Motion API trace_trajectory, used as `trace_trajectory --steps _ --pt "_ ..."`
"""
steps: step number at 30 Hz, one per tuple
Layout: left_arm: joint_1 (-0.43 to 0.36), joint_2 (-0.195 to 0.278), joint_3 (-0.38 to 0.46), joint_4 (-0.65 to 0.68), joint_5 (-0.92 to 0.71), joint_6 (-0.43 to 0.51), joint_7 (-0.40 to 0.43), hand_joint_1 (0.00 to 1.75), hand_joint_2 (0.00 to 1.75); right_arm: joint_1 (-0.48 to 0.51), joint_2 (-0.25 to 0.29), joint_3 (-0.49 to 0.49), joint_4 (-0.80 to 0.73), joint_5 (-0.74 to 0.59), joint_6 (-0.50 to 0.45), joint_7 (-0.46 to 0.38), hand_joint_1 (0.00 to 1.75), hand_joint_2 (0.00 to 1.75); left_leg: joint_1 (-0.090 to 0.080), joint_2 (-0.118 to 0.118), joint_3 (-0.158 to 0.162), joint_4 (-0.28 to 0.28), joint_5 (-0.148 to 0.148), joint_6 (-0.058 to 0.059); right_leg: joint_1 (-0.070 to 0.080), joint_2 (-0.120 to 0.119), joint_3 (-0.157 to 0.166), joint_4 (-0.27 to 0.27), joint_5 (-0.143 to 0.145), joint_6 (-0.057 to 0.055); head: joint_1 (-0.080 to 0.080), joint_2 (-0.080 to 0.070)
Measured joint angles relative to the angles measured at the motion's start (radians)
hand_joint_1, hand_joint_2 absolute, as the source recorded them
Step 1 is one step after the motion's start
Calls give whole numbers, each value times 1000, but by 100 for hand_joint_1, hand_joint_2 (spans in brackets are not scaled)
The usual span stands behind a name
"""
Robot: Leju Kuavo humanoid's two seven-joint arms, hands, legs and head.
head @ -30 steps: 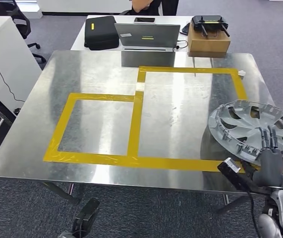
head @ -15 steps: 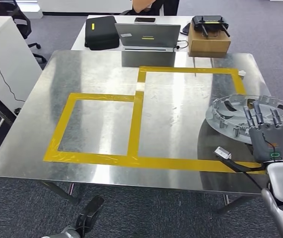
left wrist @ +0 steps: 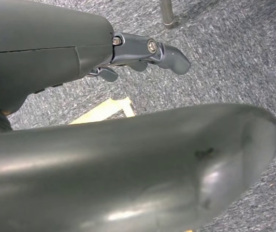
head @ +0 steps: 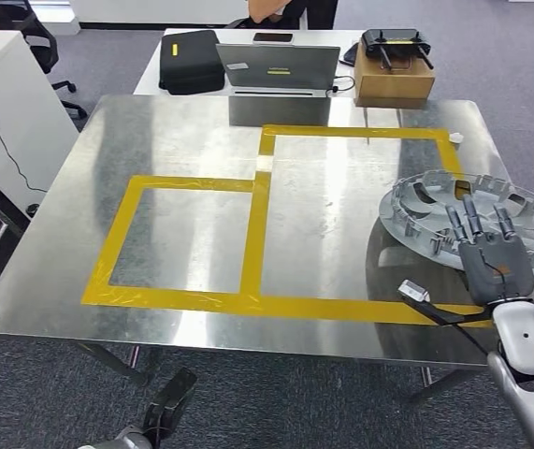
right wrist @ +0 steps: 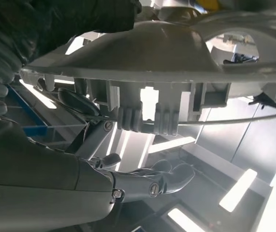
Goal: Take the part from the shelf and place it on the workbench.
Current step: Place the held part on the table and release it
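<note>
The part [head: 472, 220], a grey plastic wheel cover with ribs and clips round its rim, lies nearly flat over the right edge of the metal worktop [head: 179, 150], its inner side up, overlapping the right side of the larger yellow tape rectangle [head: 352, 131]. The right robot hand [head: 493, 257] grips the near rim of the part: its dark fingers [head: 469, 213] lie over the top of the rim in the head view, and in the right wrist view the thick grey thumb [right wrist: 165, 178] sits below the rim of the part [right wrist: 158, 58], so the robot hand is clamped on it. Whether the part rests on the worktop or is held just above it, I cannot tell. A smaller yellow tape rectangle [head: 179, 234] adjoins the larger one on the left. Beyond the worktop stands a white desk [head: 152, 70] with a black case [head: 192, 62], a laptop [head: 278, 67] and a cardboard box [head: 394, 79] with a black device [head: 394, 42] on top. The left robot hand [head: 168, 402] hangs low below the near edge of the worktop; the left wrist view shows its grey fingers [left wrist: 147, 48] over grey carpet [left wrist: 238, 58], holding nothing and loosely apart.
</note>
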Motion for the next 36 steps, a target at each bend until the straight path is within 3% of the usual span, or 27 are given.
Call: trace_trajectory --steps 3,7,14,17,24,36 --pt "-1 -2 0 0 -4 0 2 0 0 -8 0 21 19 4 -9 9 0 175 0 0 0 0 0 0 0 0 0 0 0 0 0 0" --pt "-4 -8 0 0 -7 2 6 0 0 0 5 75 57 -11 -216 97 0 175 0 0 0 0 0 0 0 -1 0 0 0 0 0 0" --pt "-4 -10 0 0 2 6 6 0 0 57 19 43 -27 9 -314 172 0 175 0 0 -2 0 0 0 0 -1 -1 0 0 0 0 0" --pt "-3 -11 0 0 5 8 6 0 0 120 57 -23 -148 3 -324 138 0 175 0 0 -2 0 0 0 0 -1 -2 0 0 0 0 0" --pt "-2 -16 0 0 5 17 5 0 0 224 181 -205 -390 -21 -333 -46 0 175 0 -1 -4 0 0 0 1 -2 -4 0 -1 -1 0 0" --pt "-2 -16 0 0 4 18 5 0 0 206 76 -249 -412 11 -333 -51 0 175 -1 -1 -5 1 0 0 -1 -1 -4 0 0 1 0 0"
